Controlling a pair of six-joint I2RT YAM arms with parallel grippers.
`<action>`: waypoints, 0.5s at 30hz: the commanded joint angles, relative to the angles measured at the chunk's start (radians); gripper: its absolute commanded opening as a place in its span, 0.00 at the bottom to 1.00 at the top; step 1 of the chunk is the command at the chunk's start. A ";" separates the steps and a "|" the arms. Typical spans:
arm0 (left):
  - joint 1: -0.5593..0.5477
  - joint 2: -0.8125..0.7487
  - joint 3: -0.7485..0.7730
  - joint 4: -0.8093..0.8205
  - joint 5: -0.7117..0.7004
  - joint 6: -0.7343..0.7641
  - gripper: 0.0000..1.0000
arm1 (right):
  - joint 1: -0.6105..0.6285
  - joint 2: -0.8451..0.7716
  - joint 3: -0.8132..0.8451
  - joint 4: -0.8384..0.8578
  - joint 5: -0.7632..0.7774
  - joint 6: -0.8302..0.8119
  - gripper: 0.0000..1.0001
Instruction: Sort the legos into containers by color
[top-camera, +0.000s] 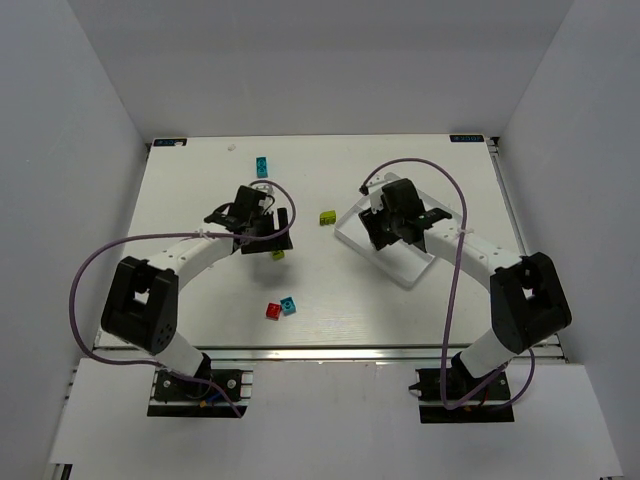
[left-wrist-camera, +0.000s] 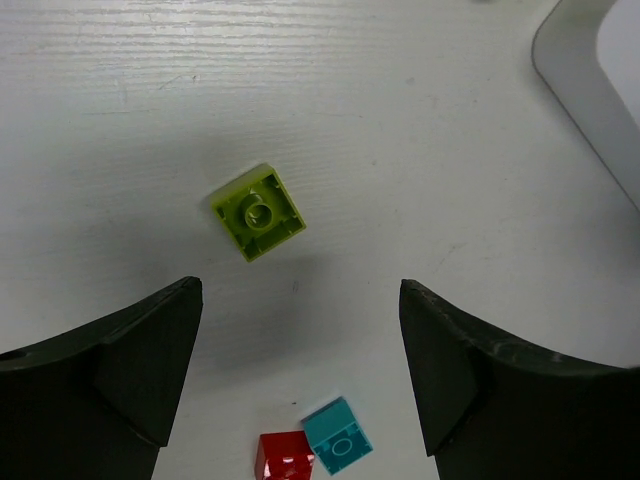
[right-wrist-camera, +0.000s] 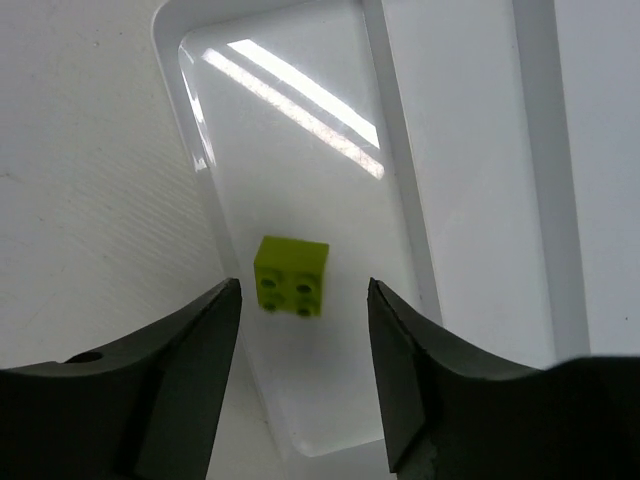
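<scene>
Left gripper (left-wrist-camera: 300, 300): jaws spread wide, empty, touching nothing. A lime brick (left-wrist-camera: 257, 212) lies on the table (left-wrist-camera: 420, 150) just ahead of the fingertips, slightly left of the gap's centre, apparently underside up. It is square, with no long axis, and its sides sit skewed to the jaw line, so the wrist likely needs a small turn before closing. The left arm is nearer.

Right gripper (right-wrist-camera: 304, 320): jaws parted over the outer compartment (right-wrist-camera: 300, 150) of the tray (right-wrist-camera: 535, 200). A second lime brick (right-wrist-camera: 292, 275) sits there between the fingers, touching neither.
</scene>
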 joint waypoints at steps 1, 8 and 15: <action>-0.038 0.024 0.059 -0.053 -0.109 -0.048 0.89 | -0.014 -0.021 0.006 0.015 -0.045 -0.010 0.61; -0.113 0.127 0.186 -0.166 -0.268 -0.126 0.81 | -0.047 -0.103 -0.025 0.018 -0.085 0.011 0.68; -0.158 0.227 0.243 -0.254 -0.419 -0.221 0.71 | -0.111 -0.250 -0.069 0.041 -0.166 0.064 0.67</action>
